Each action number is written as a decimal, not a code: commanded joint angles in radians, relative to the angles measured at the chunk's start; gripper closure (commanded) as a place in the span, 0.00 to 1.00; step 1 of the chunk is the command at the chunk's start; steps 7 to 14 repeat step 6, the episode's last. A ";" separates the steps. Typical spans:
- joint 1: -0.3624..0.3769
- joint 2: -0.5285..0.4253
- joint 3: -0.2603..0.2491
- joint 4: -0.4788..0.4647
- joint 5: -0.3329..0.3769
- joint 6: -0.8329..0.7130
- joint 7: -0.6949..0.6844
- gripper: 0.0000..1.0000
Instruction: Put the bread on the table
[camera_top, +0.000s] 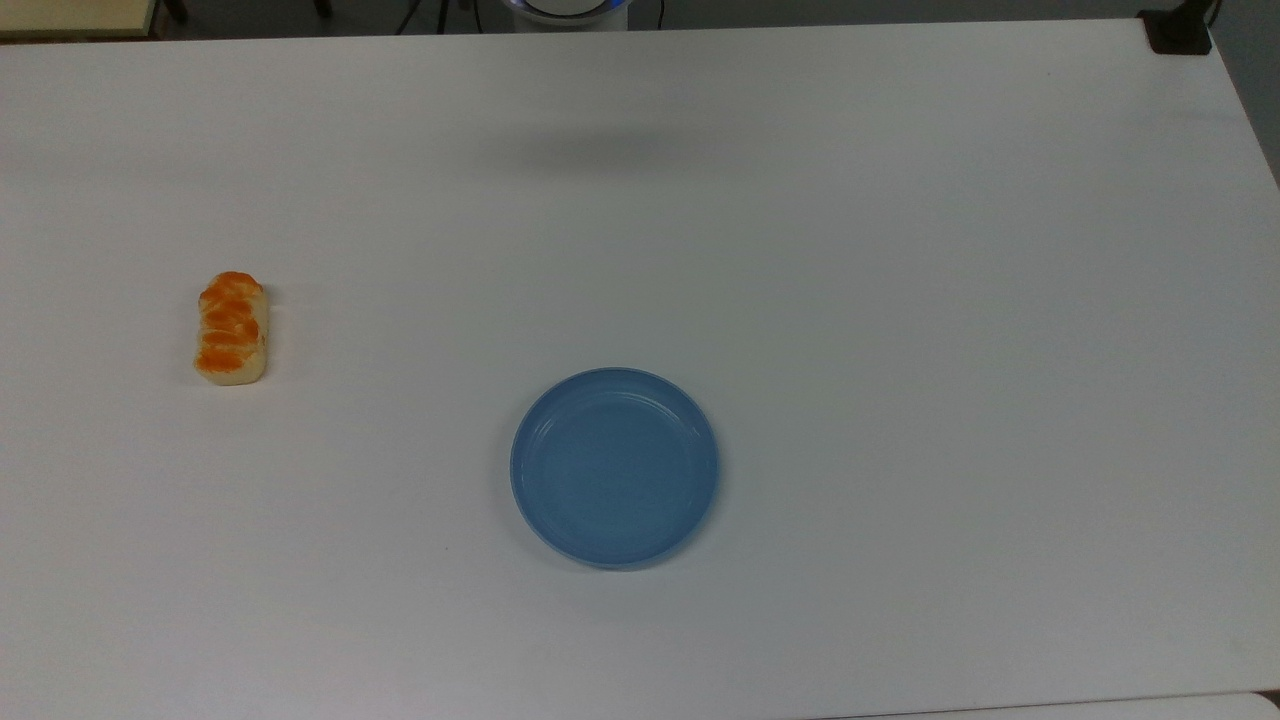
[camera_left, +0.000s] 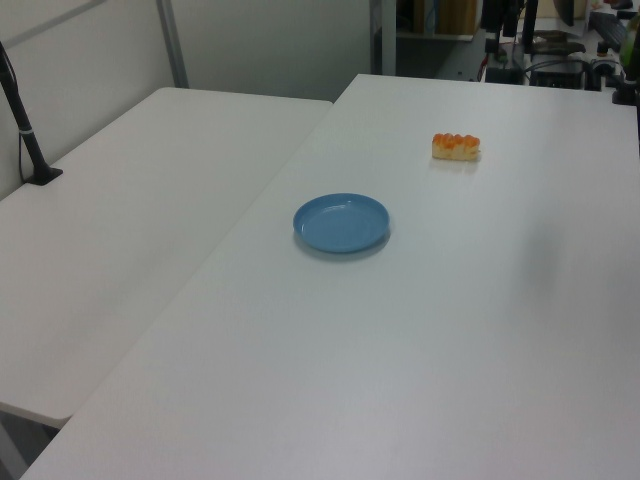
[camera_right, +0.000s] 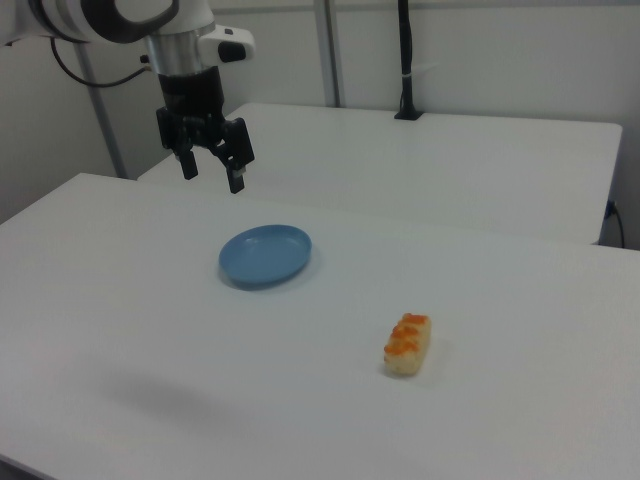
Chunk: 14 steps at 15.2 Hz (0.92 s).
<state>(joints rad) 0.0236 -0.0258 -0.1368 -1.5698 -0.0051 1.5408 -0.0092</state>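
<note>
The table (camera_top: 900, 250) holds the bread (camera_top: 232, 328) (tool (camera_right: 211, 168) raised, fingers apart).

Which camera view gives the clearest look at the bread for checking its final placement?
The top view: the bread lies flat on the table, seen from straight above, well clear of the blue plate. The right view shows it nearer and at an angle; the left view shows it small and far off.

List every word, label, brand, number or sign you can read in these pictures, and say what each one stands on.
None: no readable text in any view.
The bread, the blue plate, the white table and the gripper bear no visible lettering or marks.
The cluttered gear beyond the table's far edge in the left view is too blurred to read.
</note>
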 joint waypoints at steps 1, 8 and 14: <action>0.033 -0.017 -0.032 -0.050 -0.003 0.080 -0.072 0.00; 0.027 -0.011 -0.032 -0.044 -0.004 0.090 -0.116 0.00; 0.027 -0.011 -0.032 -0.044 -0.004 0.090 -0.116 0.00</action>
